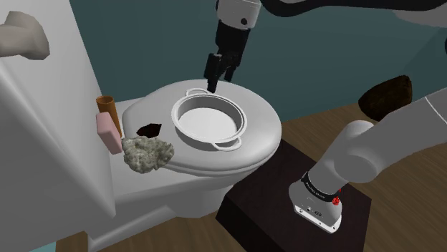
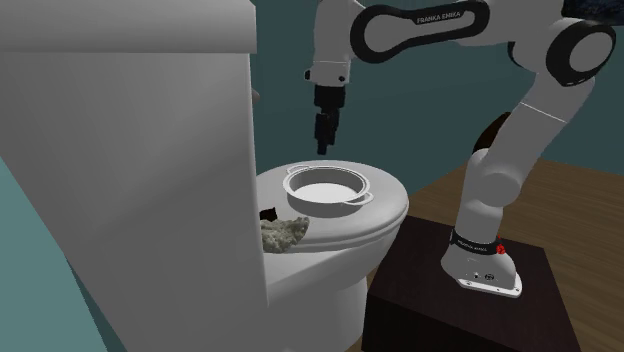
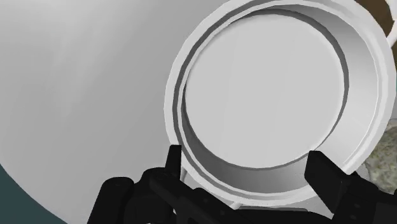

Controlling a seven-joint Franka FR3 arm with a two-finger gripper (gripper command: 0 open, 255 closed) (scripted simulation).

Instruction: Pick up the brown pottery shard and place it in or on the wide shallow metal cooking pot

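Note:
The wide shallow pot [image 1: 208, 120] [image 2: 325, 189], drawn pale grey with two loop handles, stands on the closed toilet lid [image 1: 266, 136]. The dark brown shard [image 1: 149, 129] [image 2: 266, 214] lies on the lid between the pot and the tank, just behind a rough grey-green rock [image 1: 147, 152]. My gripper [image 1: 215, 82] [image 2: 323, 146] hangs open above the pot's far rim, away from the shard, with nothing between its fingers. In the wrist view the gripper [image 3: 248, 167] straddles the pot's rim and looks into the empty pot [image 3: 267, 95].
A pink bar [image 1: 109, 133] and a brown cylinder [image 1: 109, 106] lean by the white tank [image 1: 43, 136]. The rock [image 2: 283, 233] [image 3: 382, 167] sits at the lid's edge. The dark stand [image 1: 265, 204] adjoins the toilet; a dark brown lump [image 1: 387, 97] lies behind the arm.

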